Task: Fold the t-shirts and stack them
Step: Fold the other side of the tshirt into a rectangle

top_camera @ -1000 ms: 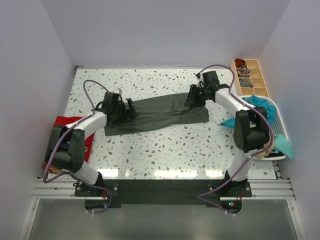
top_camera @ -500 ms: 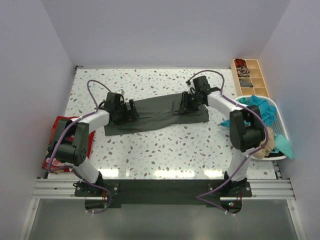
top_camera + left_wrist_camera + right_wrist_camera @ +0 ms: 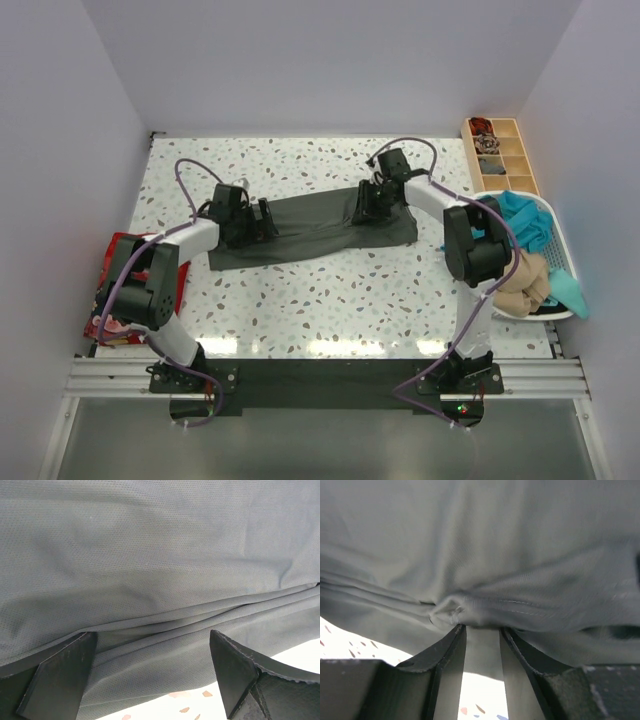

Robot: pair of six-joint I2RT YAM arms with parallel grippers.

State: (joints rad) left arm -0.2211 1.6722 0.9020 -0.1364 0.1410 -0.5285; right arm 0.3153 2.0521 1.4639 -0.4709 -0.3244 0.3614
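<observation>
The dark grey-green t-shirt [image 3: 315, 228] lay spread flat across the middle of the table [image 3: 300, 300], stretched between your two arms, with long creases running along it. Your right gripper [image 3: 362, 205] sat over the middle of its width, towards the right end. In the right wrist view that gripper [image 3: 481, 628] had its fingers drawn close together but not closed, just above a bunched fold of the cloth. Your left gripper [image 3: 262, 220] rested at the shirt's left end. In the left wrist view it [image 3: 152, 635] had its fingers spread wide apart, low over the cloth near its edge and gripping nothing.

The red t-shirt [image 3: 125, 290] lay at the left edge of the table, partly hidden under your left arm. On the right stood the white basket [image 3: 560, 270], holding the teal t-shirt [image 3: 520, 215] and the tan t-shirt [image 3: 520, 285], both spilling over its rim. Your right arm's elbow hung just beside it. A wooden tray [image 3: 500, 155] with compartments sat in the far right corner, well apart from the spread shirt. Nothing lay on the shirt except the two grippers.

Compared with a second before, your right gripper had slid leftward over the shirt, and its elbow had swung in from over the basket. Your left gripper had kept its place, fingers just as wide.
</observation>
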